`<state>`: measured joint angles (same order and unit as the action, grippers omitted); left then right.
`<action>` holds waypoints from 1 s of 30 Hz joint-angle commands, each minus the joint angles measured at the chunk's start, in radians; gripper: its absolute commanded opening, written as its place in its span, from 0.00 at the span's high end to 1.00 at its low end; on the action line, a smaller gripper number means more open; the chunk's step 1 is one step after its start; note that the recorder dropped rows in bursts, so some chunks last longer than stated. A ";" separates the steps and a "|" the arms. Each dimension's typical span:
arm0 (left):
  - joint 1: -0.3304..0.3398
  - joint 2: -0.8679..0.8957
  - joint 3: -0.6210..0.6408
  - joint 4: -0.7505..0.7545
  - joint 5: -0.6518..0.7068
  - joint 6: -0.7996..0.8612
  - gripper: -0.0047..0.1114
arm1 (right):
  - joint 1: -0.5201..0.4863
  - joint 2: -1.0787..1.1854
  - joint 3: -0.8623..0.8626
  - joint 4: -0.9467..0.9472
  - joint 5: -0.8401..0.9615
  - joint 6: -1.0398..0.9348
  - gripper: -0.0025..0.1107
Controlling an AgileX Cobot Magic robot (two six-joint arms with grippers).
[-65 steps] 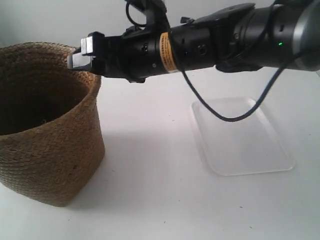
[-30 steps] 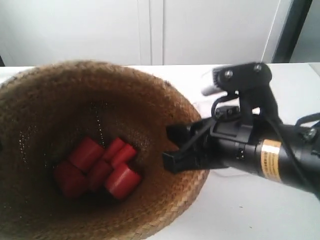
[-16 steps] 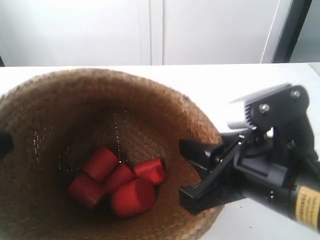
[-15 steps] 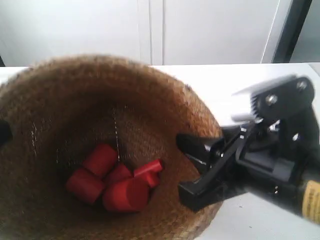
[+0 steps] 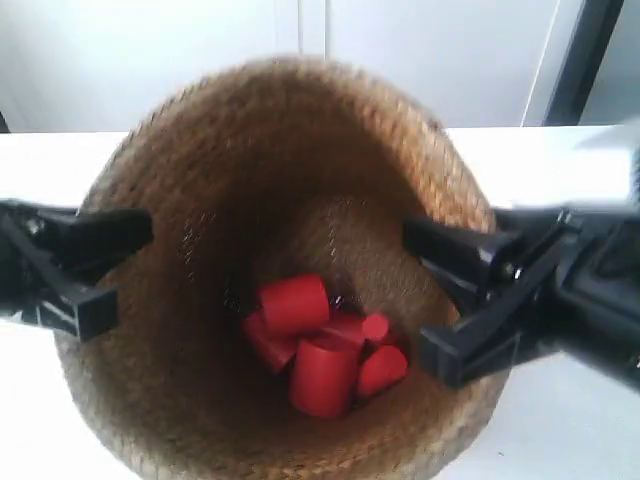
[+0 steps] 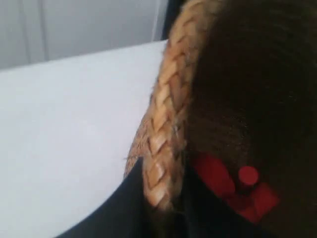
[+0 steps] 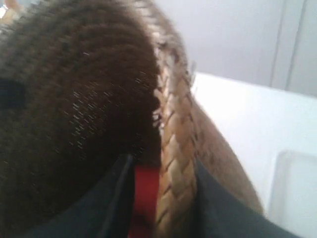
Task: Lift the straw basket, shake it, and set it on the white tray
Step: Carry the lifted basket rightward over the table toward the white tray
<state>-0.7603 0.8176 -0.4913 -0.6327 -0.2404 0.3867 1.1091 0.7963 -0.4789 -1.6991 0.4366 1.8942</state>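
Grips large brown woven straw basket (image 5: 200, 180) by braided rim with left claw (image 6: 161, 198) and right claw (image 7: 171, 198), both clenched on it; small red cylinders (image 5: 320, 345) inside.

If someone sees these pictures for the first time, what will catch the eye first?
The large brown woven straw basket fills the exterior view, its mouth turned to the camera. Bright red cylindrical blocks lie heaped at its bottom. Black end effectors clamp its braided rim on opposite sides, at the view's left and right.
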 commanded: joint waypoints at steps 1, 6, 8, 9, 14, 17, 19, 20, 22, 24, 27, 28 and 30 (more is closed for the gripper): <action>-0.197 0.006 -0.152 -0.139 -0.178 0.348 0.96 | 0.000 -0.101 -0.220 -0.042 -0.198 -0.161 0.98; -0.369 0.000 -0.010 -0.643 -0.500 0.776 0.96 | 0.000 0.140 0.012 -0.045 0.094 0.110 0.98; -0.456 0.007 0.008 -0.517 -0.623 0.689 0.96 | 0.000 0.264 -0.027 -0.045 0.151 0.078 0.98; -0.510 -0.003 -0.046 -0.528 -0.620 0.762 0.96 | 0.002 0.271 -0.083 -0.045 0.086 0.028 0.98; -0.776 0.048 -0.191 -0.846 -0.953 1.140 0.96 | 0.101 0.089 -0.199 0.233 0.177 -0.363 0.98; -0.833 0.098 -0.056 -0.804 -0.981 0.948 0.96 | 0.101 0.115 -0.037 0.119 0.198 -0.148 0.98; -0.842 0.124 -0.010 -0.765 -0.981 0.859 0.96 | 0.101 0.133 0.039 -0.013 0.242 0.030 0.98; -0.847 0.126 -0.024 -0.769 -0.981 0.886 0.96 | 0.101 0.128 0.038 -0.027 0.257 0.031 0.98; -0.855 0.111 -0.121 -0.800 -0.981 1.046 0.96 | 0.101 0.065 -0.040 0.050 0.225 -0.142 0.98; -0.895 0.101 -0.214 -0.816 -0.981 1.162 0.96 | 0.108 -0.004 -0.140 0.198 0.176 -0.349 0.98; -0.975 0.098 -0.265 -0.797 -0.981 1.221 0.96 | 0.126 -0.075 -0.206 0.346 0.163 -0.508 0.98; -0.987 0.102 -0.256 -0.799 -0.981 1.211 0.96 | 0.126 -0.077 -0.185 0.358 0.165 -0.499 0.98; -0.972 0.117 -0.075 -0.817 -0.981 0.969 0.96 | 0.126 0.000 0.018 0.155 0.170 -0.168 0.98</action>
<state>-1.7241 0.9157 -0.6784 -1.4367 -1.3080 1.4563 1.2269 0.7257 -0.5891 -1.4276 0.6495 1.5350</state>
